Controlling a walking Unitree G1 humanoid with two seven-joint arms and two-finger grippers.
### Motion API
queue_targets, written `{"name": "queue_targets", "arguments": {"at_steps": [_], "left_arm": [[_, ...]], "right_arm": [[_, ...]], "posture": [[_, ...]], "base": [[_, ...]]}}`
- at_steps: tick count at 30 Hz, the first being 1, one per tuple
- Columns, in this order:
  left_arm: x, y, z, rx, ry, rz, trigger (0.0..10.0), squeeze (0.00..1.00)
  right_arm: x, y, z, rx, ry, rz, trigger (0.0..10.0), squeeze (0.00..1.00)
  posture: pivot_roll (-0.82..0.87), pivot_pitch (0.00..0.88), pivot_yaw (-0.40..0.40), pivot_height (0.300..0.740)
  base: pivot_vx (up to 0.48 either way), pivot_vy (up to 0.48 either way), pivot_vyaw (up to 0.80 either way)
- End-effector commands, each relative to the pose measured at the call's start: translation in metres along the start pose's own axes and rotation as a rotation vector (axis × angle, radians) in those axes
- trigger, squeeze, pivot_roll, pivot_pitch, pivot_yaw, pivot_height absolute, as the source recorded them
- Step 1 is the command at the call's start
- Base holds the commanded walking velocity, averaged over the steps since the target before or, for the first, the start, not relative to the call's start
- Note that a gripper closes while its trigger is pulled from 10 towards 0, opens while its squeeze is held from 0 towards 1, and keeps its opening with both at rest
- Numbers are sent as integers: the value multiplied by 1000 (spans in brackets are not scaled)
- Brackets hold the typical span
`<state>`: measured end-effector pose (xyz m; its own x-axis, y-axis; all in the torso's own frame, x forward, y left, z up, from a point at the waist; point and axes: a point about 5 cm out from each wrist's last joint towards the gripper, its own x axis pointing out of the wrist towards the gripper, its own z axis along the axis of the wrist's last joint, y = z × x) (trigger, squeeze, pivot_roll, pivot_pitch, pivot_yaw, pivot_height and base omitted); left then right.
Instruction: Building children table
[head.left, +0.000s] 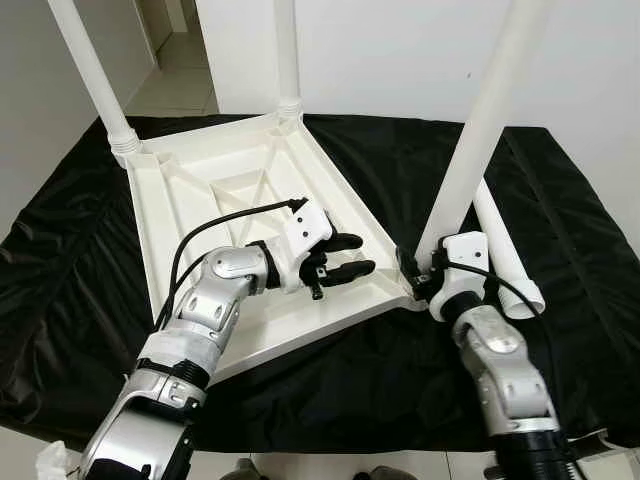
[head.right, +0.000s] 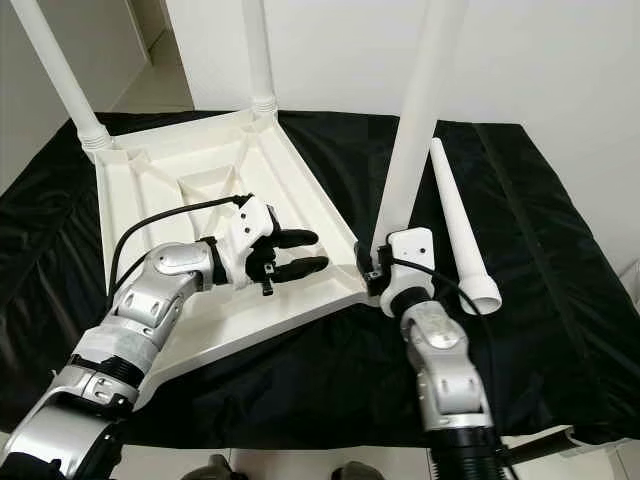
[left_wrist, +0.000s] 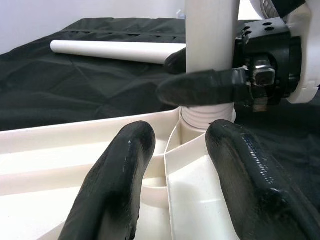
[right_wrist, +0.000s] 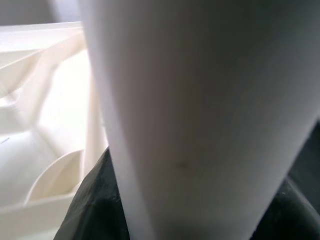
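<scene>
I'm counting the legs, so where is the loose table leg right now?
The loose table leg lies flat on the black cloth on the robot's right, just beyond the right gripper, which is clamped on the upright leg at the upturned tabletop corner.

I can read no text, label, brand, number or sign anywhere here, neither on the white plastic parts nor on the black cloth under them.

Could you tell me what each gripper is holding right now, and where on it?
The right gripper grips the upright table leg near its base; the left gripper holds nothing.
</scene>
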<state>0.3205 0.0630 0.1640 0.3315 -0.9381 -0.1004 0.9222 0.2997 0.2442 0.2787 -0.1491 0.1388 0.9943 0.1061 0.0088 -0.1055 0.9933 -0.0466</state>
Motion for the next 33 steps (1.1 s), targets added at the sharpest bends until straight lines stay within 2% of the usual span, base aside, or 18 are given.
{"name": "queue_targets", "arguments": {"at_steps": [1, 2, 5, 6, 7, 8, 10, 12, 19, 20, 21, 22, 29, 30, 31, 32, 33], "left_arm": [[0, -1, -6, -5, 25, 25, 10000, 0], [-1, 1, -6, -2, 27, 37, 10000, 0], [-1, 2, -5, -1, 28, 43, 10000, 0], [-1, 3, -5, 1, 31, 48, 10000, 0], [-1, 3, -5, 1, 31, 48, 10000, 0], [-1, 3, -5, 1, 33, 50, 10000, 0], [-1, 4, -5, 3, 37, 45, 10000, 0], [-1, 5, -5, 5, 39, 43, 10000, 0], [2, 5, -3, 10, 34, 38, 10000, 0], [2, 5, -3, 9, 33, 36, 10000, 0], [2, 5, -3, 9, 33, 36, 10000, 0], [2, 4, -3, 9, 31, 33, 10000, 0], [1, 3, -2, 10, 25, 29, 10000, 0], [1, 3, -2, 10, 25, 30, 10000, 0], [1, 3, -2, 10, 25, 30, 10000, 0], [1, 3, -2, 10, 24, 31, 10000, 0], [1, 3, -2, 11, 23, 32, 10000, 0]], "right_arm": [[-2, 1, -6, 4, 39, -52, 10000, 0], [-3, 4, -5, 21, 33, -124, 10000, 0], [-4, 7, -4, 22, 29, -197, 10000, 0], [-5, 8, -4, 42, 30, -277, 10000, 0], [-5, 8, -4, 42, 30, -277, 10000, 0], [-6, 9, -3, 47, 26, -340, 10000, 0], [-9, 8, -4, 39, 29, -381, 10000, 0], [-10, 8, -3, 13, 29, -384, 10000, 0], [-10, 6, -2, 38, 23, -388, 10000, 0], [-10, 7, -1, 43, 16, -383, 10000, 82], [-10, 7, -1, 43, 16, -383, 10000, 82], [-11, 9, 2, 55, 2, -362, 10000, 1000], [-16, 6, 5, 67, -30, -305, 10000, 1000], [-18, 3, 4, 58, -28, -267, 10000, 875], [-18, 3, 4, 58, -28, -267, 10000, 875], [-19, 0, 3, 45, -28, -232, 10000, 0], [-21, -2, 3, 49, -27, -188, 10000, 0]], "posture": [[-51, 0, 7, 740], [-51, 0, 8, 740], [-53, 0, 11, 740], [-55, 0, 13, 740], [-55, 0, 13, 740], [-55, 0, 13, 740], [-62, 0, 21, 740], [-62, 0, 21, 740], [-62, 0, 25, 740], [-61, 0, 24, 740], [-61, 0, 24, 740], [-59, 0, 22, 740], [-55, 0, 15, 740], [-53, 0, 11, 740], [-53, 0, 11, 740], [-52, 0, 11, 740], [-51, 0, 8, 740]], "base": [[0, 0, 0], [0, 0, 0], [0, 0, 0], [0, 0, 0], [0, 0, 0], [0, 0, 0], [0, 0, 0], [0, 0, 0], [0, 0, 0], [0, 0, 0], [0, 0, 0], [0, 0, 0], [0, 0, 0], [0, 0, 0], [0, 0, 0], [0, 0, 0], [0, 0, 0]]}}
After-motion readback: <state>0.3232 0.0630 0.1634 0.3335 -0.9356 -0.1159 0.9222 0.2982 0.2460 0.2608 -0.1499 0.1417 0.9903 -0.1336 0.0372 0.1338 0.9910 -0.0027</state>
